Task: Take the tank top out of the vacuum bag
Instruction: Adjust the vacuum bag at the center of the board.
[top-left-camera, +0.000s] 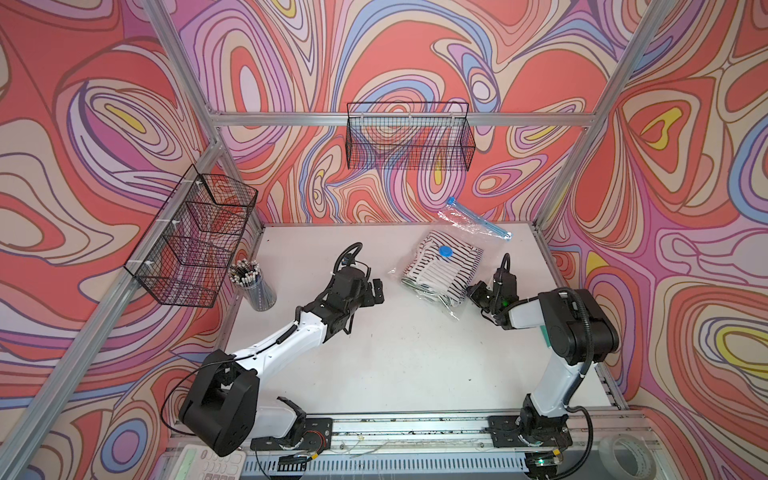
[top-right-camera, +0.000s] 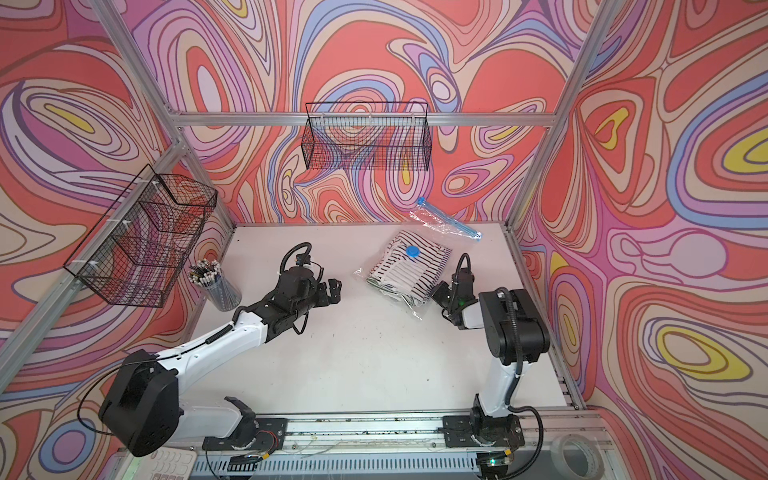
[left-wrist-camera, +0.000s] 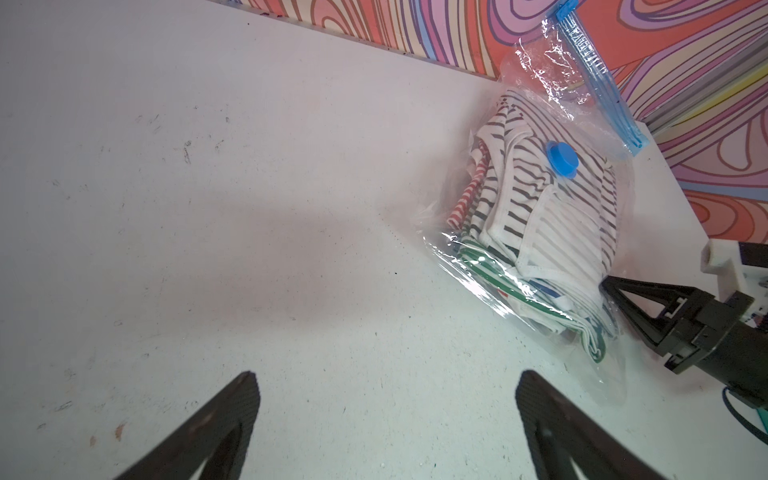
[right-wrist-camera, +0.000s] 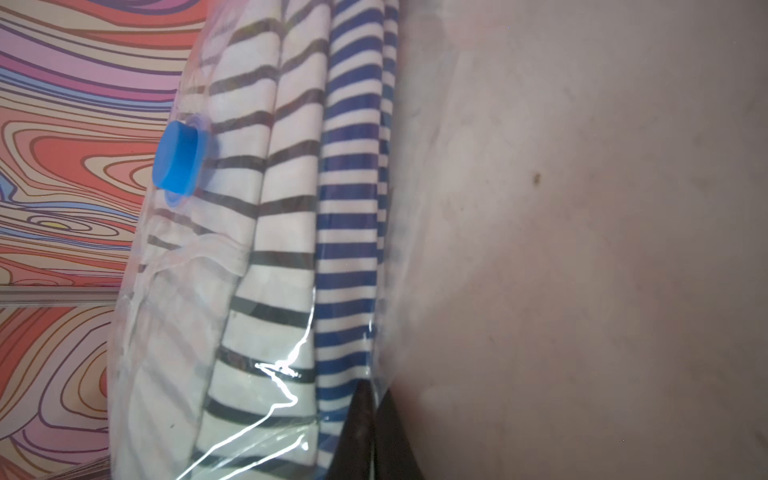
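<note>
Left pincer (top-left-camera: 375, 293) is hovering with its jaws spread wide above the bare white surface (top-left-camera: 399, 353), well apart from the vacuum bag (top-left-camera: 465, 220), which is lying on the surface's right side, toward the back wall. Folded striped garments (top-left-camera: 436, 274) are filling the clear bag beneath its round blue valve cap (top-left-camera: 444, 251), while the light-blue zip strip (top-left-camera: 484, 222) is running along its far end. Right pincer (top-left-camera: 471, 289) is sitting low at the bag's near right edge, jaws clamped together on the plastic film
</note>
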